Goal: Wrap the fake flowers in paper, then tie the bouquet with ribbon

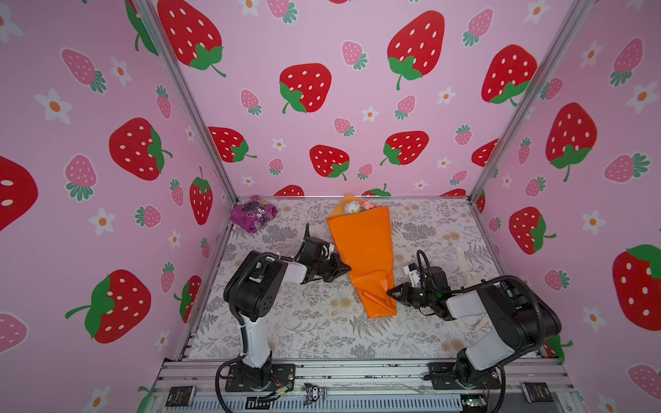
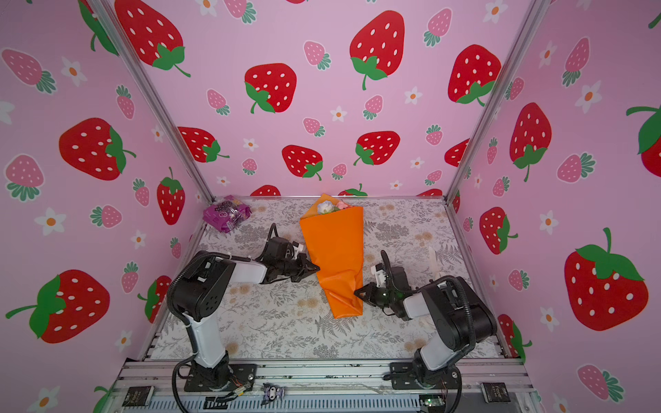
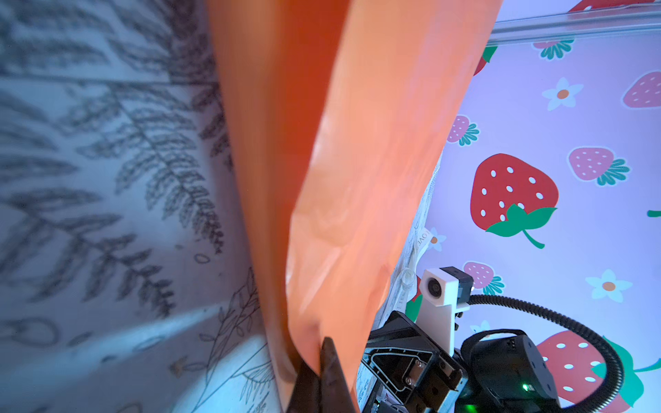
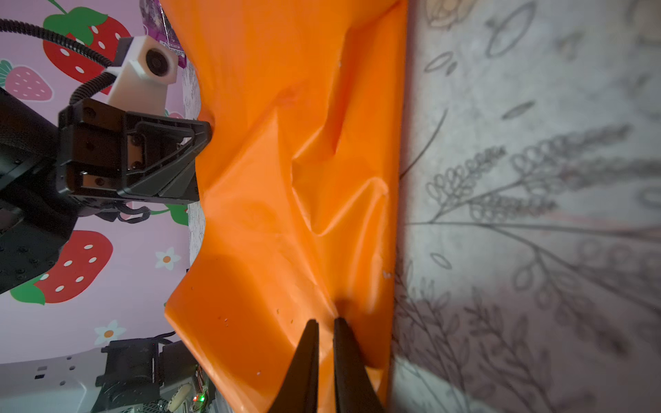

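The bouquet of fake flowers [image 1: 361,246] [image 2: 334,246] lies on the floral table, rolled in orange paper. Its white and pink heads [image 1: 357,206] point toward the back wall, and the stems are hidden inside the paper. My left gripper [image 1: 347,268] [image 3: 323,352] is shut on the paper's left edge about halfway along. My right gripper [image 1: 390,292] [image 4: 326,321] meets the right edge near the narrow, crumpled lower end. Its jaws are almost together, with a fold of orange paper [image 4: 286,178] between them.
A crinkly purple packet [image 1: 253,213] sits in the back left corner. A pale ribbon-like strip [image 1: 465,266] lies on the table behind and under the right forearm. Strawberry-print walls enclose three sides, and a metal rail [image 1: 357,372] runs along the front.
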Robot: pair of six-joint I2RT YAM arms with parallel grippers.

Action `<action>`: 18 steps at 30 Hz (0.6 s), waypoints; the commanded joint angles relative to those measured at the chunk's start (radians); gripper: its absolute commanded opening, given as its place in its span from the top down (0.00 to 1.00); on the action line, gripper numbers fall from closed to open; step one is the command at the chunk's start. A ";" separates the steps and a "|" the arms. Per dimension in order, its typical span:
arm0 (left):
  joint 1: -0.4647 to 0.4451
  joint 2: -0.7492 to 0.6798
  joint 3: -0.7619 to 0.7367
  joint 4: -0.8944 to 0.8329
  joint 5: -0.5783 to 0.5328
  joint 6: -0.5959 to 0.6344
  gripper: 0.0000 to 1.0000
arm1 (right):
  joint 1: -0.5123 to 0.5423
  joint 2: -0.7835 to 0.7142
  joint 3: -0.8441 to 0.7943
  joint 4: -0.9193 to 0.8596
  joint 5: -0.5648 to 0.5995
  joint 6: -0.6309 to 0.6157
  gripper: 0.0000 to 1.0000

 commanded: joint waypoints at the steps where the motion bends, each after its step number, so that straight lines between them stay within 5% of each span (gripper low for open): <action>1: 0.007 0.007 -0.026 0.036 -0.010 -0.019 1.00 | 0.005 -0.055 -0.019 -0.052 0.034 0.017 0.86; 11: 0.012 0.030 -0.024 0.063 0.000 -0.024 1.00 | -0.058 -0.060 0.207 -0.156 0.111 -0.049 0.78; 18: 0.015 0.036 -0.020 0.056 0.013 -0.014 1.00 | -0.128 0.120 0.390 -0.171 0.105 -0.077 0.57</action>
